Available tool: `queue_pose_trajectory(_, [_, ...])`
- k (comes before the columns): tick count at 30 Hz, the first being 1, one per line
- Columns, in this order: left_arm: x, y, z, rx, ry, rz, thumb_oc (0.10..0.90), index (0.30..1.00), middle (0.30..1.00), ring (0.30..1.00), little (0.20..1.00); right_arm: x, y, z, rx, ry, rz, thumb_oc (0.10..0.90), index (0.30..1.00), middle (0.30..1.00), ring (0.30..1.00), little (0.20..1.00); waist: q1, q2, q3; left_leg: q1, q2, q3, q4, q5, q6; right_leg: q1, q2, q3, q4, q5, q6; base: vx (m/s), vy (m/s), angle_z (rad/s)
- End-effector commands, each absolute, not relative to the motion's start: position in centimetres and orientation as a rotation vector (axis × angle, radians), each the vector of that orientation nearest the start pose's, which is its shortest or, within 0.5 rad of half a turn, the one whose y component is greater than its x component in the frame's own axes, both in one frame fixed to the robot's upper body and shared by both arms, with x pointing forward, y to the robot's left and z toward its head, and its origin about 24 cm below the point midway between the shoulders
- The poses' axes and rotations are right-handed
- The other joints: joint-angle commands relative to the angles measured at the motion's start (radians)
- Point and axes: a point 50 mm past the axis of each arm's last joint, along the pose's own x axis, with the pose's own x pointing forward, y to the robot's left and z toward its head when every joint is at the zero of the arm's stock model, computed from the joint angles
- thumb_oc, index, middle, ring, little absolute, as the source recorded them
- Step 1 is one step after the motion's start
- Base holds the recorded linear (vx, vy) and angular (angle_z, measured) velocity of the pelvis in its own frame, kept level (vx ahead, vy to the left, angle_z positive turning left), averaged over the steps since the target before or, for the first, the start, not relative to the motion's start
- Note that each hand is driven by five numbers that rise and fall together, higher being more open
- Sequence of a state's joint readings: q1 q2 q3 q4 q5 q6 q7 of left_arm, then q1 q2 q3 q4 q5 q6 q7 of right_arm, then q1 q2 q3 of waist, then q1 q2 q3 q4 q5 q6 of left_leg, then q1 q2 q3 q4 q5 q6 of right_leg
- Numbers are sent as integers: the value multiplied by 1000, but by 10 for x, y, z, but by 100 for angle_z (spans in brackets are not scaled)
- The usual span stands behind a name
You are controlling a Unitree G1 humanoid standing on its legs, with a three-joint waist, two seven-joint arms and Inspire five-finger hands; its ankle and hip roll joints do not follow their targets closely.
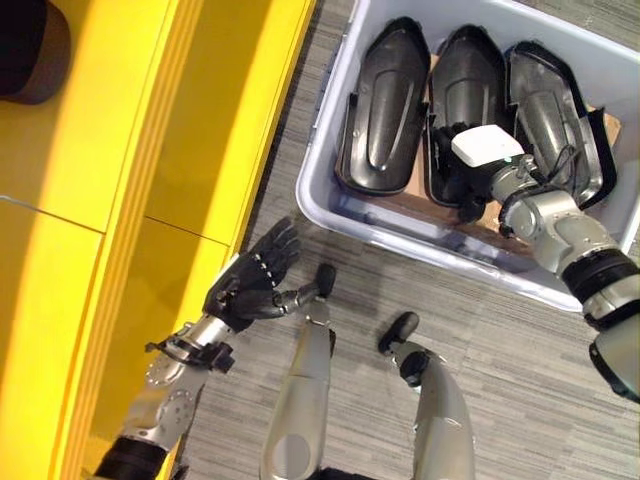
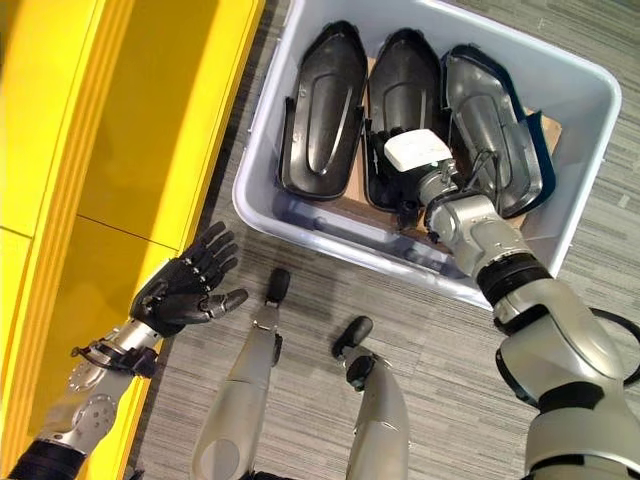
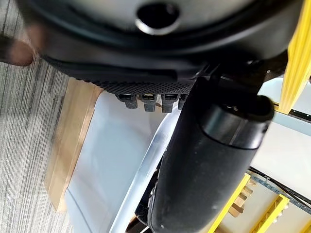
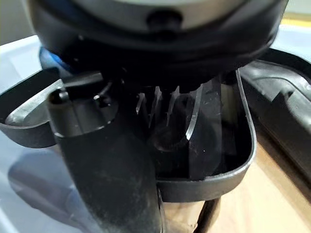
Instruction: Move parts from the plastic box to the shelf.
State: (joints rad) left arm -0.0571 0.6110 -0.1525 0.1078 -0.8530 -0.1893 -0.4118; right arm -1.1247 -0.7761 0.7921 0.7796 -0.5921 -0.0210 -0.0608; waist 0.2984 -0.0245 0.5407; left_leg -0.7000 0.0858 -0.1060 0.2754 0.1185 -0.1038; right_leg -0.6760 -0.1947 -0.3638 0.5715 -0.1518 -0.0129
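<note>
A pale grey plastic box (image 1: 345, 225) stands on a wooden base and holds three black shell-shaped parts side by side: a left one (image 1: 385, 100), a middle one (image 1: 470, 75) and a right one (image 1: 545, 110). My right hand (image 1: 485, 150), with a white cover on it, reaches down into the near end of the middle part (image 4: 209, 187); its thumb (image 4: 112, 170) crosses that part's rim. My left hand (image 1: 250, 290) hovers open, palm down, above the floor between the box and the yellow shelf (image 1: 150, 150).
Brown cardboard (image 1: 420, 207) lines the box floor under the parts. A dark round object (image 1: 30, 50) sits on the shelf at the far left. Grey carpet (image 1: 500, 340) stretches in front of the box.
</note>
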Motion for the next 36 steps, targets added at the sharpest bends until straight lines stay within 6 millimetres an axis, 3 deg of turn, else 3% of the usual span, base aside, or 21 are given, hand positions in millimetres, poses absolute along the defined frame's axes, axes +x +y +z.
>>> queue_pose_trajectory(1, [249,204,107,-235,-290,-594,900,1000,1000,1000,1000,397,-247,246,-1820,-209,-281,900,1000,1000,1000,1000,2,68,-21,14,-51,41,-14,-58,81,48,57,19,33,-26,46,0,0,0])
queue_pose_trajectory(5, [246,205,105,-257,-284,-592,900,1000,1000,1000,1000,392,-250,255,-1743,-239,-306,900,1000,1000,1000,1000,-11,68,-21,34,-50,48,-8,-67,81,67,62,31,23,-29,45,3,19,0])
queue_pose_trajectory(8, [244,205,104,-275,-285,-585,900,1000,1000,1000,1000,388,-252,247,-1698,-235,-301,900,1000,1000,1000,1000,-27,68,-21,48,-48,58,-11,-71,80,78,65,43,9,-28,46,-12,56,-5])
queue_pose_trajectory(14, [244,200,100,-317,-296,-549,900,1000,1000,1000,1000,375,-260,192,-1625,-200,-288,900,1000,1000,1000,1000,-71,72,-21,62,-41,91,-21,-81,81,77,66,69,-23,-19,51,-34,67,-9])
queue_pose_trajectory(22, [248,191,103,-343,-339,-534,900,1000,1000,1000,1000,360,-250,150,-1480,-236,-285,900,1000,1000,1000,1000,-119,78,-21,66,-41,120,-43,-85,80,59,77,102,-56,-8,55,-51,42,-10])
queue_pose_trajectory(30, [251,187,105,-356,-360,-515,900,1000,1000,1000,1000,354,-233,145,-1530,-303,-215,900,1000,1000,1000,1000,-148,81,-21,90,-35,142,-60,-82,76,67,76,120,-70,-4,57,-24,23,-3])
queue_pose_trajectory(36, [257,184,110,-352,-377,-528,900,1000,1000,1000,1000,361,-223,159,-1654,-382,-188,900,1000,1000,1000,1000,-144,90,-21,73,-29,152,-74,-51,79,49,80,109,-88,25,48,-62,17,-6])
